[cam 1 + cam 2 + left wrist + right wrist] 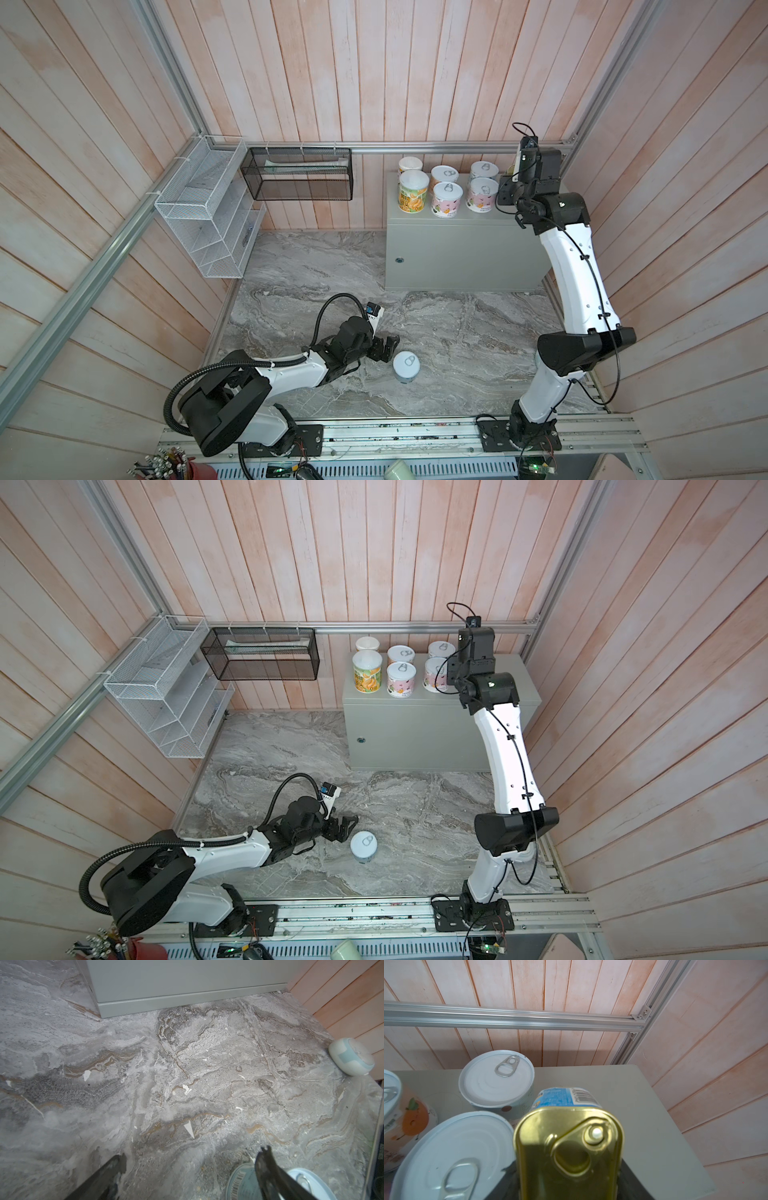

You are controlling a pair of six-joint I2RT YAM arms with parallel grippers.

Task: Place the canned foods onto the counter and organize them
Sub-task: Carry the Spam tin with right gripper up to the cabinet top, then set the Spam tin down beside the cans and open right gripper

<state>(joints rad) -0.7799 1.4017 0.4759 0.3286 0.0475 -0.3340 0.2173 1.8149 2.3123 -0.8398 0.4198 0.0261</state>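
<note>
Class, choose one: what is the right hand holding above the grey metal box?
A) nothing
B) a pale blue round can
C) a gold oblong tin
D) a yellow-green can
C: the gold oblong tin sits clamped in the right hand over the grey metal box.

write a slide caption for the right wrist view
Right claw holds the gold tin over the counter, beside three pull-tab cans.

You read no words or numbers, a barcode (pixel 584 1096) on the blue label (pixel 556 1095) of the gold tin (pixel 569 1147), another on the pale blue can (pixel 243 1185), other print blurred.
</note>
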